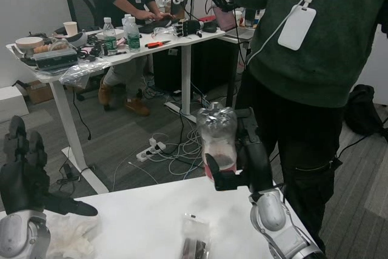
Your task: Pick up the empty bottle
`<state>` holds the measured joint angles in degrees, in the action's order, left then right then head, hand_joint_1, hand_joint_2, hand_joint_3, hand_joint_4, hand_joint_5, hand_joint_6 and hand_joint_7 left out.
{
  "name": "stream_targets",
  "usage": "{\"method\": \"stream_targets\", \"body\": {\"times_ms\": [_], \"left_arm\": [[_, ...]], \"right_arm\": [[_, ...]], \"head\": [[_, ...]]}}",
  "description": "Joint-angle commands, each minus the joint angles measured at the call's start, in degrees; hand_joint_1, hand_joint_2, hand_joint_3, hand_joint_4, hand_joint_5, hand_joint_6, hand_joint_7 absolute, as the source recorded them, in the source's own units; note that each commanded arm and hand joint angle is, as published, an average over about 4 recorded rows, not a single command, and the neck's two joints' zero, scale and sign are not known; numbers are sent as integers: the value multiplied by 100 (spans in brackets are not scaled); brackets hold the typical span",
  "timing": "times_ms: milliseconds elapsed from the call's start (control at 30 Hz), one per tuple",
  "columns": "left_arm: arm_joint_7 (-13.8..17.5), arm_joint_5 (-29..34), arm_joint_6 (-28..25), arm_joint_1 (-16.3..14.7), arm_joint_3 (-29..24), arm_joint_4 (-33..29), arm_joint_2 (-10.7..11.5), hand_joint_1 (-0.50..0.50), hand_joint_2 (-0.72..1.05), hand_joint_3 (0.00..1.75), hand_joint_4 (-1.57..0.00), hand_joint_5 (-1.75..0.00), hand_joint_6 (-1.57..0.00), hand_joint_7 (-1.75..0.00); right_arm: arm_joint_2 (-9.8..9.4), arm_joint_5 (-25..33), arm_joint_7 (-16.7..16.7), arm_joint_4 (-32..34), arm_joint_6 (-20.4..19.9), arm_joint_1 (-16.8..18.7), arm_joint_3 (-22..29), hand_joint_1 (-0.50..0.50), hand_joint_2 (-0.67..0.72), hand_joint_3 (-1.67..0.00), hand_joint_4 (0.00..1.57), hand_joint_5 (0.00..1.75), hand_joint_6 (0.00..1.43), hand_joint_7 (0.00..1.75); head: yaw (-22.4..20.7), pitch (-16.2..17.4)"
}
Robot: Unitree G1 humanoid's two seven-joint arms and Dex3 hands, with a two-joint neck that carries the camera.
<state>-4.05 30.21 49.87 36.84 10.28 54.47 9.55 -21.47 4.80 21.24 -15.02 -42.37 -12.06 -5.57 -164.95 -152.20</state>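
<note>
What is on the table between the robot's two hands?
In the head view, a small clear packet lies on the white table, between the left hand and right hand.

- bottle in the right hand: clear crinkly plastic, glossy
- both hands: matt black; left hand too
- forearms: smooth silvery metal look
- table under them: plain white, smooth
- wrapper below the right hand: shiny clear film

Office or robotics lab, grey carpet floor, white desk along the wall crowded with water bottles, cups, tools and gear, power strip and tangled cables underneath, black office chair, people wearing lanyard badges
</note>
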Motion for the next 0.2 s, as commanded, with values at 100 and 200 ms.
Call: {"method": "stream_targets", "body": {"times_ms": [100, 200], "left_arm": [[16, -35, 31, -254, 11, -277, -50, -50, -64, 0, -4, 0, 0, 0], [12, -42, 31, -300, 21, -329, -67, -50, -64, 0, -1, 0, 0, 0]], "right_arm": [[-207, 124, 91, -62, -200, -79, -67, -33, -35, -159, 74, 165, 29, 161], [-244, 147, 123, -56, -237, -74, -84, -33, -39, -159, 75, 165, 29, 161]], "head": [[-32, -89], [-18, -80]]}}
